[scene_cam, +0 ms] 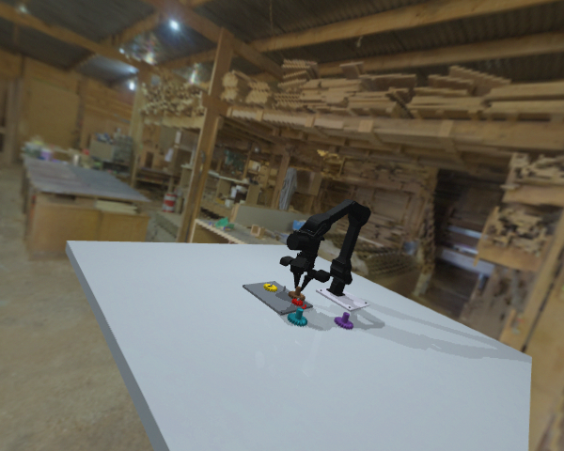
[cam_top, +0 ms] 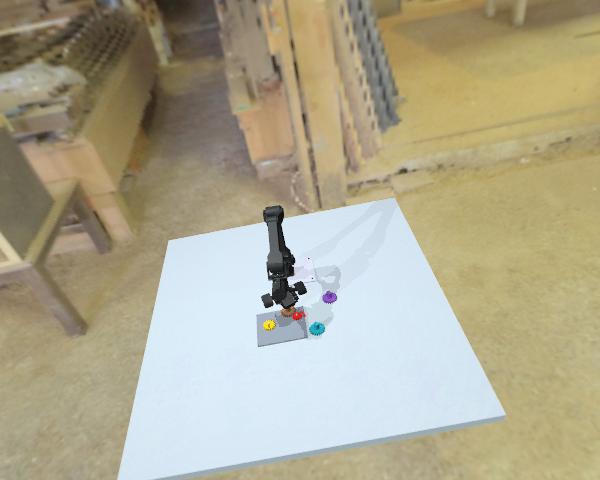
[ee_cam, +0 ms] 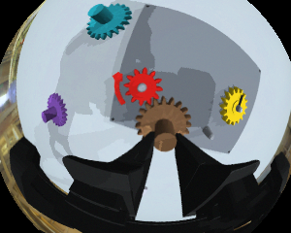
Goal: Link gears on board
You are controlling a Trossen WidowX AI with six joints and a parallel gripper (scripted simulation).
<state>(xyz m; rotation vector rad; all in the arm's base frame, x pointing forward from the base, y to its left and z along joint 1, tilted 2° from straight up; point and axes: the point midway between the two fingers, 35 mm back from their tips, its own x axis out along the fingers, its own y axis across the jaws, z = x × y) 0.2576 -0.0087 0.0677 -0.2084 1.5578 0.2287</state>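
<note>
My gripper is shut on the handle of the brown gear. The brown gear is over the edge of the grey board, right beside the red gear; whether it touches the board or a peg I cannot tell. The yellow gear is on its peg at the far side. A bare peg shows between the brown and yellow gears.
A teal gear stands on the table beside the board. A purple gear stands on the table farther from the board, near the white base plate of the arm.
</note>
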